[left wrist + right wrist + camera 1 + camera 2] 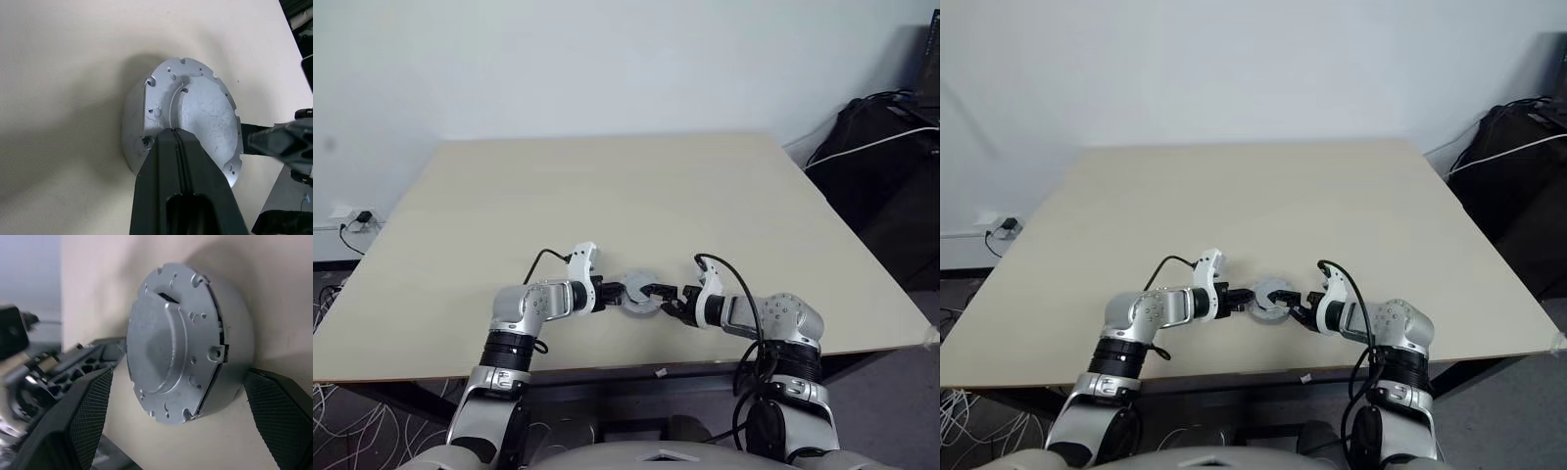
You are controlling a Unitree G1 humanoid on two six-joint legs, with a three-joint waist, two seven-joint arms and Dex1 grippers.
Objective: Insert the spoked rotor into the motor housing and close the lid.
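Note:
The lid (166,342), a dull grey metal disc with a raised round centre and small notches around its rim, lies smooth face up near the table's front edge (638,294). It caps a round grey body, so the spoked rotor and the motor housing are hidden under it. My left gripper (176,132) is shut, and its black tips rest against the raised centre from the left (625,292). My right gripper (183,431) is open and comes in from the right, with one textured finger (88,416) on each side of the lid, not closed on it.
The pale wooden table (626,196) stretches far behind the lid; its front edge runs just below both grippers. A black bag with a white cable (881,147) sits off the back right corner. A wall socket and loose cables (352,220) are at the left.

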